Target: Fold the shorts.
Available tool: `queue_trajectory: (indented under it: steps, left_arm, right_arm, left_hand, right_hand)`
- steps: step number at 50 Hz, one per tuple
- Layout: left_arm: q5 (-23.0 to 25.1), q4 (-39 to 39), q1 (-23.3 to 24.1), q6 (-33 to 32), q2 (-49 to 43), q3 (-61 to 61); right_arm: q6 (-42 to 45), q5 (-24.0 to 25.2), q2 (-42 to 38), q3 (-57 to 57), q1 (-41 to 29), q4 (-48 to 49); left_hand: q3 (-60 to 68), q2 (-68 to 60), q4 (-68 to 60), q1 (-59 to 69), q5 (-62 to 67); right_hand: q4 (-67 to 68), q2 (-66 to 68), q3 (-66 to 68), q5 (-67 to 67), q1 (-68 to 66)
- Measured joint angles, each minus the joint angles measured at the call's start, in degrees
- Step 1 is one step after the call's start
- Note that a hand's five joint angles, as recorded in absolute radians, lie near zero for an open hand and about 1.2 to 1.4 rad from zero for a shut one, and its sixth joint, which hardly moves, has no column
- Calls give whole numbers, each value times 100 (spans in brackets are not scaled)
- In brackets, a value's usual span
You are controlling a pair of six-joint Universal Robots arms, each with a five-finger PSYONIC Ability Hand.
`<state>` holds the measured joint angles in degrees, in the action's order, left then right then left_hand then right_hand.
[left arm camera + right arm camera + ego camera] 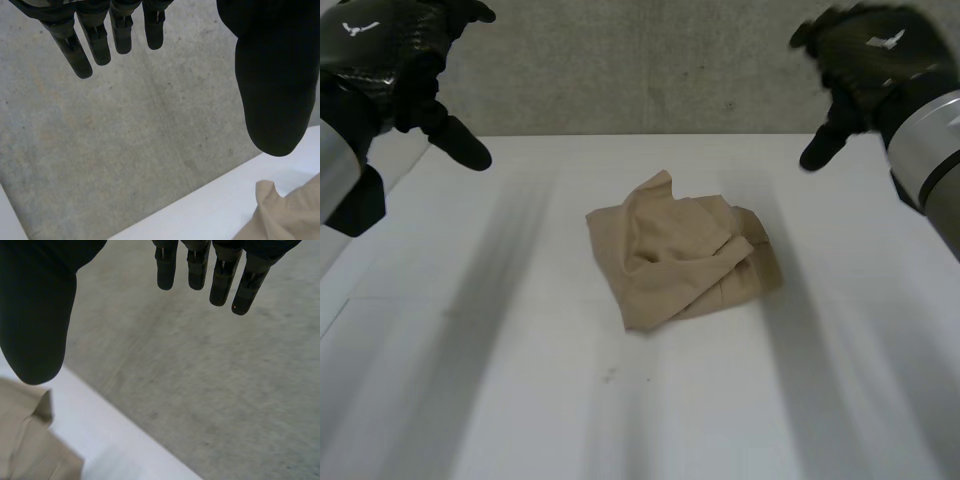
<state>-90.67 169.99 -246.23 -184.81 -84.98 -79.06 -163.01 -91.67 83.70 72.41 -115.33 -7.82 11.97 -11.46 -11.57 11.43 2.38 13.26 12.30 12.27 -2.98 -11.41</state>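
The white worktop (520, 400) is smooth and matt, and its near part is bare surface at 6 o'clock of the cloth. In the middle lie the shorts (675, 265), a tan woven fabric bunched into a rough, lumpy square. The near edge at 6 o'clock is fairly straight and lies flat. The upper layers are creased and overlap in soft ridges towards 3 o'clock, and a pointed flap sticks up at 12 o'clock. Bare worktop rings the shorts on every side, widest towards 9 and 3 o'clock.

Farther off, both hands hang above the worktop, well apart from the cloth. The left hand (390, 60), glossy black with a woven shell, is at 10 o'clock of the shorts. Its fingers (95, 40) are straight, side by side, with the thumb set wide of them. The right hand (865, 60) is at 2 o'clock, with straight fingers (220, 280) and the thumb likewise spread away.

Beyond the worktop's straight far edge stands a grey concrete wall (650, 60), rough and mottled.
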Motion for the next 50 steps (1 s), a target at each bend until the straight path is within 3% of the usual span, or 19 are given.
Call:
queue_trajectory:
  steps: [5, 14, 22, 29, 37, 39, 40, 42, 44, 50]
  left_arm:
    - [45, 857, 193, -27, -191, -418]
    - [179, 1691, 1046, -72, -1426, -533]
    - [195, 1976, 1638, -494, -2937, -13]
    - [168, 2294, 1932, -1585, -4192, 679]
    - [52, 2369, 1963, -2220, -5045, 1333]
    - [10, 2367, 1952, -2242, -5121, 1404]
    - [1, 2367, 1950, -2243, -5132, 1413]
    - [-98, 2361, 1935, -2239, -5167, 1443]
    - [-213, 2359, 1925, -2232, -5158, 1443]
    - [-879, 2322, 1877, -2218, -4897, 1327]
  right_arm:
    - [928, 574, -523, -162, 140, -674]
    - [1526, 731, -1612, -510, 384, -1371]
    - [685, 854, -2585, -745, 529, -1039]
    - [-281, 1038, -3337, -775, 555, -222]
    - [-409, 1042, -3891, -708, 493, 377]
    - [-387, 1031, -3958, -702, 484, 448]
    - [-379, 1028, -3976, -700, 481, 474]
    - [-351, 1024, -3991, -681, 475, 584]
    - [-342, 1026, -3952, -661, 477, 630]
    - [-277, 1076, -3265, -435, 502, 751]
  left_hand:
    - [0, 0, 0, 0, 0]
    - [0, 0, 0, 0, 0]
    - [1, -12, 0, 19, 0]
    - [168, -215, -209, 230, 152]
    - [1944, -2018, -1999, 2120, 1892]
    - [2452, -2510, -2506, 2635, 2375]
    - [2452, -2510, -2506, 2635, 2375]
    - [4595, -4673, -4592, 4758, 4411]
    - [5382, -5493, -5497, 5254, 5198]
    - [5588, -5685, -5688, 5254, 5240]
  right_hand:
    - [0, 0, 0, 0, 0]
    - [0, 0, 0, 0, 0]
    - [0, 0, 0, 0, 0]
    - [0, 0, 0, 0, 0]
    - [8, 40, 12, -10, -31]
    - [331, 438, 359, -340, -351]
    - [1369, 1448, 1431, -1360, -1349]
    - [3788, 3933, 3861, -3514, -3289]
    - [4989, 5162, 5088, -4639, -4034]
    - [5477, 5463, 5454, -5110, -4288]
